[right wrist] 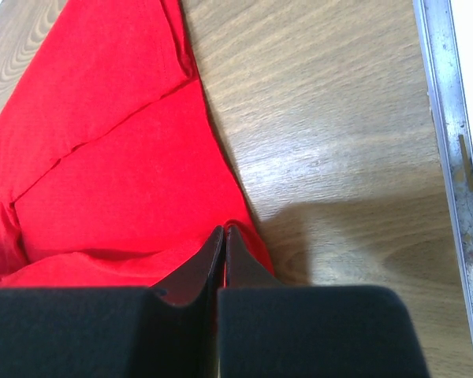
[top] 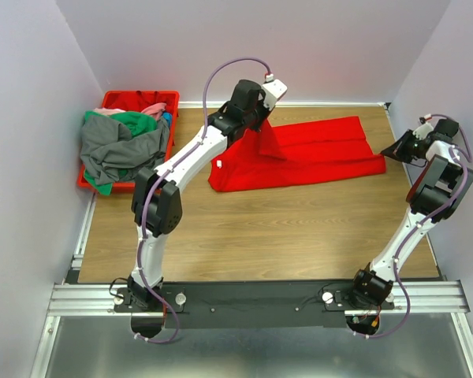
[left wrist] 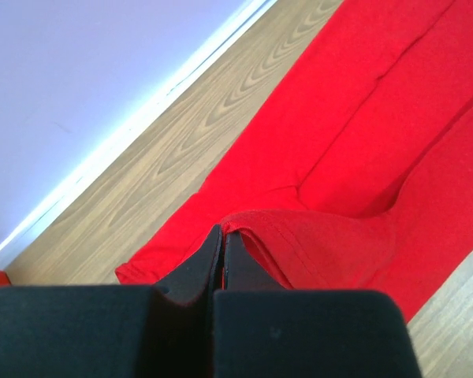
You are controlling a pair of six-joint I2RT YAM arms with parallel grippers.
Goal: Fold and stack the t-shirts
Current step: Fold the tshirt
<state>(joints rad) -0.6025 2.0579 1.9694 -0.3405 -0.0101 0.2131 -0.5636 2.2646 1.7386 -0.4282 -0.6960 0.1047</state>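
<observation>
Red t-shirt (top: 315, 157) lies part-folded near the far edge of the bench (top: 260, 236), our left fingers (left wrist: 209, 250) pinching a raised hem, our right fingers (right wrist: 209, 250) pinching its right-edge corner, and we judge uneven pulling could slip the cloth free.

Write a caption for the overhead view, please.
Left pincer and right pincer each pinch the red t-shirt on the table; other shirts sit heaped in a red crate.

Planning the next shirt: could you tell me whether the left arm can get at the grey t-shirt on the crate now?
Probably not yet: the left gripper is shut on the red t-shirt. The grey t-shirt drapes over the crate on that arm's side, nothing between, so releasing first should do.
</observation>
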